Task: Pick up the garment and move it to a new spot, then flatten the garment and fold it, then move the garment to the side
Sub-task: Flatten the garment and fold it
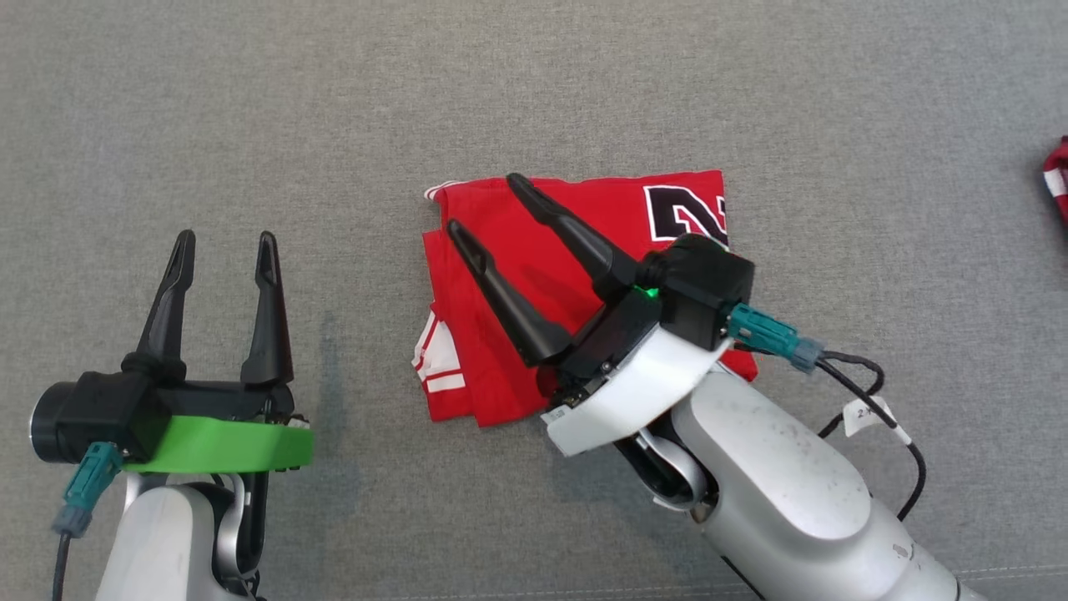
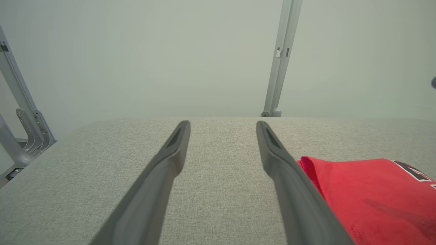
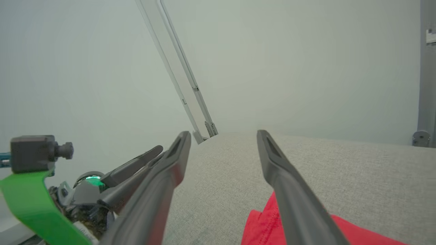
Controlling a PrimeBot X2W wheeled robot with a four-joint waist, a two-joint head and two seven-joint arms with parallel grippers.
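From the head view, the garment lies as a compact red rectangle on the grey fabric surface, with black lettering at its far right corner and white stripes at its near left edge. Layers stack at that left edge, so we judge the folding largely done and the move to the side not yet made. The right gripper reaches across the garment from its near right corner, with its jaws spread wide and nothing between them. We take that slant as a way to approach the garment's left portion. The fingertips are well above the cloth, not touching it. The left gripper sits well to the left of the garment with its jaws equally wide and empty, which we read as keeping out of the other arm's way. A second red-and-white cloth peeks in far to the right of the garment.

The left wrist view adds height: the left gripper points along bare fabric, and the garment lies flat and low just beside its right finger.

The right wrist view shows the spread of the right gripper from behind. A corner of the garment lies under its right finger, and the left gripper is beyond the garment's edge.
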